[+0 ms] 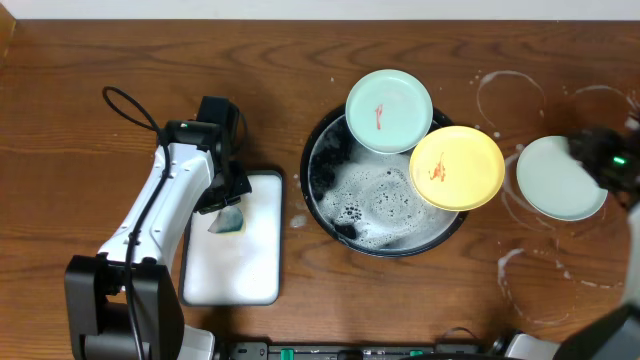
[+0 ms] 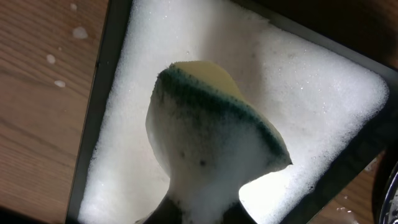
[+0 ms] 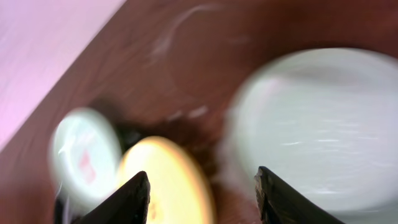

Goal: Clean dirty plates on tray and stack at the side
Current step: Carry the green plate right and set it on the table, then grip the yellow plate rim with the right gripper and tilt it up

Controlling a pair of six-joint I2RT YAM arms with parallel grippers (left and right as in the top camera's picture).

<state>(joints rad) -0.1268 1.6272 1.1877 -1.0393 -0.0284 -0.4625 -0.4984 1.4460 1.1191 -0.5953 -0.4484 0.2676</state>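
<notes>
Suds cover the bottom of the round black tray [image 1: 318, 150] in the middle of the brown wooden surface [image 1: 80, 80]. Two plates are propped on its rim. The mint-green plate [image 1: 389, 110] leans on the far edge with a red streak at its centre. The yellow plate [image 1: 457, 167] sits on the right edge, overlapping the green one a little, with an orange smear on it. A second mint-green plate [image 1: 555, 180] lies flat on the wood well to the right of the tray, among white soapy rings [image 1: 510, 95], its face a plain pale green. The right gripper [image 1: 600, 152] hangs over that plate's far right edge. The right wrist view is badly blurred, but its two dark fingers [image 3: 134, 199] stand wide apart with nothing between them. On the other side, the left gripper [image 1: 222, 203] hovers over a black rectangular dish [image 1: 250, 270] full of foam just left of the tray. Its fingers are clamped on the upper end of a sponge [image 2: 211, 137], yellow with a dark green scouring layer and coated in lather, which hangs just above the foam.
</notes>
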